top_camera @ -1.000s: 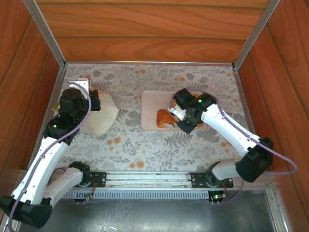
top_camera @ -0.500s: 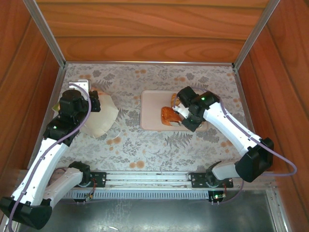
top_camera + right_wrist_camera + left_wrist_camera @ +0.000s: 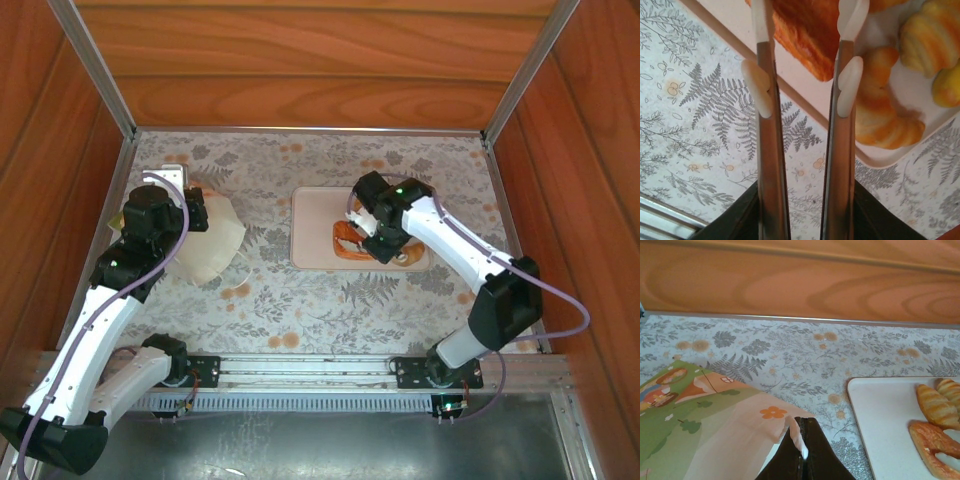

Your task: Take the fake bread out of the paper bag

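The paper bag (image 3: 205, 240) lies on the left of the table, its printed side (image 3: 715, 415) facing up in the left wrist view. My left gripper (image 3: 190, 215) (image 3: 804, 440) is shut on the bag's rim and pale cord handle. My right gripper (image 3: 360, 238) (image 3: 805, 15) sits over the pinkish tray (image 3: 310, 230). Its fingers are part open above an orange-brown piece of fake bread (image 3: 805, 35) (image 3: 348, 243) that rests low on the tray. More fake bread lies on the tray: a croissant (image 3: 880, 120), ridged rolls (image 3: 925, 35) (image 3: 935, 405) and a small yellow piece (image 3: 947, 85).
Wooden walls with metal posts close in the floral-covered table on three sides. The tray's near rim (image 3: 880, 161) runs just under my right fingers. Open floral surface (image 3: 300, 300) lies between the bag and the tray and in front of both.
My right arm has swung and turned over the tray, with the orange pastry shifting slightly right on it. The left arm and bag have stayed put.
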